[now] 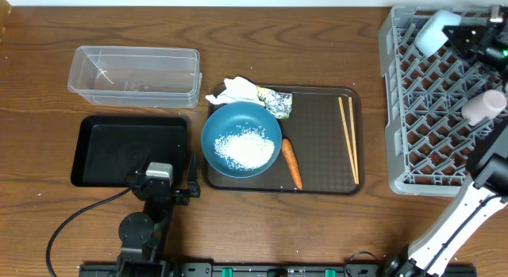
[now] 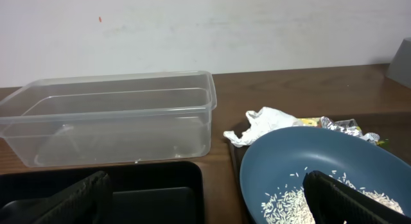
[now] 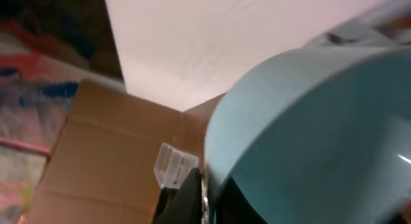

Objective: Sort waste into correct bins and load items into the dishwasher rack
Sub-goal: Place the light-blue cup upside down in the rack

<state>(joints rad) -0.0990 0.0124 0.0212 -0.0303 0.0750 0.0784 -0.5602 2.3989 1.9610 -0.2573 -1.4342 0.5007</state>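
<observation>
The dark-blue bowl (image 1: 240, 138) holds loose white rice (image 1: 244, 148) and sits on the left of the brown tray. The carrot (image 1: 292, 163), tissue (image 1: 236, 90), foil wrapper (image 1: 278, 102) and chopsticks (image 1: 349, 138) lie around it. My left gripper (image 1: 168, 182) is open and empty at the near edge of the black bin (image 1: 131, 150). In the left wrist view its fingers (image 2: 209, 205) frame the black bin (image 2: 154, 185) and the bowl (image 2: 308, 160). My right gripper (image 1: 459, 36) is shut on the small light-blue bowl (image 1: 436, 31) above the far side of the rack (image 1: 432, 110). The bowl (image 3: 308, 134) fills the right wrist view, fingers (image 3: 205, 198) on its rim.
The clear tub (image 1: 135, 75) stands behind the black bin. The brown serving tray (image 1: 317, 178) lies mid-table. A pale cup (image 1: 484, 106) rests in the rack at the right. The right arm reaches up along the rack's right side.
</observation>
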